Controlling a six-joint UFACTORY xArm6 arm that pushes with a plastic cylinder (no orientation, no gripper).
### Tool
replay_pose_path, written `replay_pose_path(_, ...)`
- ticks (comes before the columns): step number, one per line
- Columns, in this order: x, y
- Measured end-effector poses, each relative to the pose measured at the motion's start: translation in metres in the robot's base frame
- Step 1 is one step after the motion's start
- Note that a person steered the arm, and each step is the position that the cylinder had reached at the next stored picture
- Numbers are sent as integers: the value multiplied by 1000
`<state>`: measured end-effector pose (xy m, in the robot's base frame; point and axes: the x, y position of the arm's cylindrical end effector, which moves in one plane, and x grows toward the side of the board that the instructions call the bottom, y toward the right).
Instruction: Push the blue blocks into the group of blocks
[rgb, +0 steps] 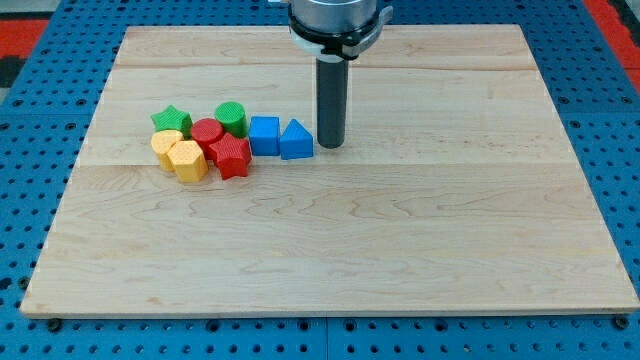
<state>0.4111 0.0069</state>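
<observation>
A blue cube (264, 135) and a blue triangular block (296, 141) stand side by side on the wooden board, touching each other. The cube lies against the right side of a cluster: a green star (171, 120), a green cylinder (231, 117), a red cylinder (206, 131), a red star-like block (231, 156), a yellow block (167, 147) and a yellow hexagonal block (188, 160). My tip (330, 145) rests on the board just to the right of the blue triangular block, very close to it or touching it.
The wooden board (400, 250) lies on a blue perforated base (30, 100). The arm's dark rod comes down from the view's top centre.
</observation>
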Motion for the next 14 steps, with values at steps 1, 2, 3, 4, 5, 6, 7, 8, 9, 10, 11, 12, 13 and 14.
replay_pose_path(1, 0, 3)
replay_pose_path(2, 0, -3)
replay_pose_path(3, 0, -36)
replay_pose_path(4, -2, -71)
replay_pose_path(5, -2, -71)
replay_pose_path(6, -8, -66)
replay_pose_path(7, -17, -71)
replay_pose_path(8, -21, -76)
replay_pose_path(9, -22, -76)
replay_pose_path(10, -42, -49)
replay_pose_path(11, -68, -43)
replay_pose_path(12, -70, -61)
replay_pose_path(13, -84, -67)
replay_pose_path(14, -84, -82)
